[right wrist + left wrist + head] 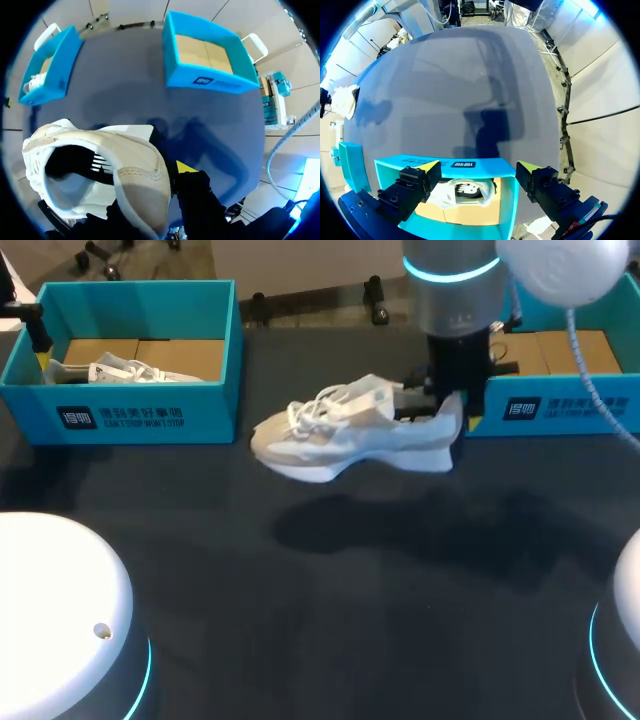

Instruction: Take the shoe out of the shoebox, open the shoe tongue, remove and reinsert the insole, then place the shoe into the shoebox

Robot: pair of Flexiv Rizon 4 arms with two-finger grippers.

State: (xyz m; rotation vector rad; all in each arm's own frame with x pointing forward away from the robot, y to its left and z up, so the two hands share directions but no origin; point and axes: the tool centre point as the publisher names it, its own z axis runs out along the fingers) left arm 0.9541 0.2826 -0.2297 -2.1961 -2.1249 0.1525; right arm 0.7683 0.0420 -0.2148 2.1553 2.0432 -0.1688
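Jaws differ by arm: the right jaws are clamped on the heel of the shoe (350,435), while the left jaws stand apart over the left shoebox (130,415), holding nothing. On the dark desk (350,620) that box has a second shoe (110,370) in it; the right shoebox (560,410) shows only its cardboard floor. Between the two boxes the shoe hangs clear of the desk, sole down, toe toward the left box. It looks light, since a heel pinch alone keeps it level. I judge the foam sole stiff enough to set down flat, and the upper and padded collar soft, liable to crush or slip. The laces (320,405) are loose and could snag. The tongue (372,392) seems best pinched at its free top edge. The insole (62,197), likely thin and floppy, is best taken at the heel end.
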